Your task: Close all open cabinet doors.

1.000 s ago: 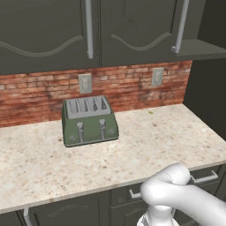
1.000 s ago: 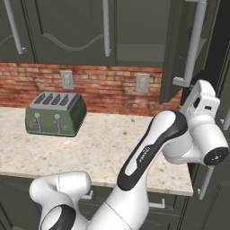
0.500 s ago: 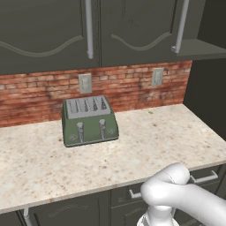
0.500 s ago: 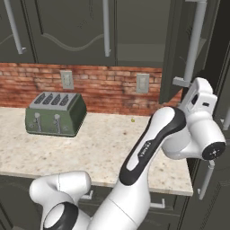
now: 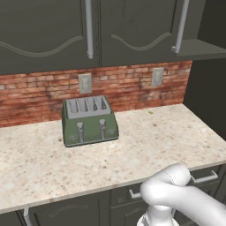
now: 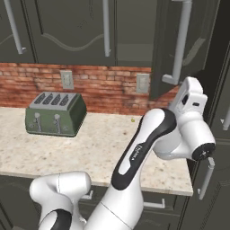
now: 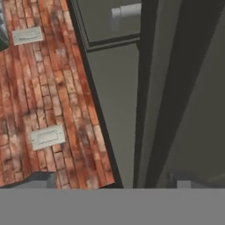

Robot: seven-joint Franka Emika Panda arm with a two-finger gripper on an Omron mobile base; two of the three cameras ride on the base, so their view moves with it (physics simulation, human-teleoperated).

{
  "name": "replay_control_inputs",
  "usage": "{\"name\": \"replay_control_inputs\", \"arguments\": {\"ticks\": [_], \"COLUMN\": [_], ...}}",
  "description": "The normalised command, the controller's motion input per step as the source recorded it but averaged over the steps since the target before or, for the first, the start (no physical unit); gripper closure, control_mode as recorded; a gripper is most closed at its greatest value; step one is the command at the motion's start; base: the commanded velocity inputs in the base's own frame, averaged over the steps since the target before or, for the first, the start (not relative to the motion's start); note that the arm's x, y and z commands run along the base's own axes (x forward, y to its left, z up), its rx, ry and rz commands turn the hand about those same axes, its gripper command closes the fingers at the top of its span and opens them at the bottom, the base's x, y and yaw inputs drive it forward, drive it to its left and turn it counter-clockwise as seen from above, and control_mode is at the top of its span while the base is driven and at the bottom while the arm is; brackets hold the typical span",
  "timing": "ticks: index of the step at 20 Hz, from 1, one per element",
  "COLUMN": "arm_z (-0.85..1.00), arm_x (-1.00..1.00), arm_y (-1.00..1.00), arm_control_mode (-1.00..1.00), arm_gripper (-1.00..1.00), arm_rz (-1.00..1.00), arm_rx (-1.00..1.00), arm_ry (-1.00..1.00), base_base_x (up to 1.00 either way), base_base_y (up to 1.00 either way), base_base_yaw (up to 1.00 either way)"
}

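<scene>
Standing ajar at the right end of the wall run, the open door (image 6: 179,49) swings out from the cabinet front, its lower edge above the counter's (image 6: 103,152) right end; its top is cut off by the frame. Its bar handle (image 6: 179,45) faces outward, bracket foot at the bottom. In the left base view the same door (image 5: 190,22) is out of sight, with only the closed doors' handles visible and the cabinet floor (image 5: 203,48) exposed beside them.

The two doors to the left (image 5: 44,31) (image 5: 132,26) sit flush, handles (image 5: 88,28) vertical. All upper portions are cropped.

The arm's hand (image 6: 191,96) is raised just below and beside the open door's lower corner. The fingers point away from the right base camera and are hidden behind the wrist housing. The hand view shows the door edge (image 7: 145,88) and a handle stub (image 7: 127,11) close up, but the fingertips are barely discernible at the bottom; whether the gripper is spread or closed cannot be told. Contact with the door cannot be confirmed.

A green toaster (image 5: 89,120) stands on the counter against the brick wall (image 5: 39,92), well apart from the arm. Two outlets (image 5: 84,82) (image 5: 157,76) sit on the brick.
</scene>
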Motion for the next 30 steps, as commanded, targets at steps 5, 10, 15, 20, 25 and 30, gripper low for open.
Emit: {"name": "replay_control_inputs", "arguments": {"ticks": [5,10,15,20,25,30], "arm_z": [0.20,0.39,0.28,0.19,0.16,0.12], "arm_x": [-0.01,0.00,0.10,0.16,0.39,0.52], "arm_y": [0.55,0.67,0.79,0.83,0.65,0.65], "arm_control_mode": [-1.00,-1.00,-1.00,-1.00,-1.00,-1.00], "arm_gripper": [-1.00,-1.00,-1.00,-1.00,-1.00,-1.00], "arm_rz": [0.00,0.09,0.19,0.25,0.29,0.29], "arm_rx": [0.00,-0.01,-0.04,-0.07,-0.04,-0.06], "arm_ry": [-0.13,-0.16,-0.11,-0.06,0.00,0.00], "base_base_x": [0.00,0.00,0.00,0.00,0.00,0.00], "base_base_y": [0.00,0.00,0.00,0.00,0.00,0.00], "base_base_yaw": [0.00,0.00,0.00,0.00,0.00,0.00]}}
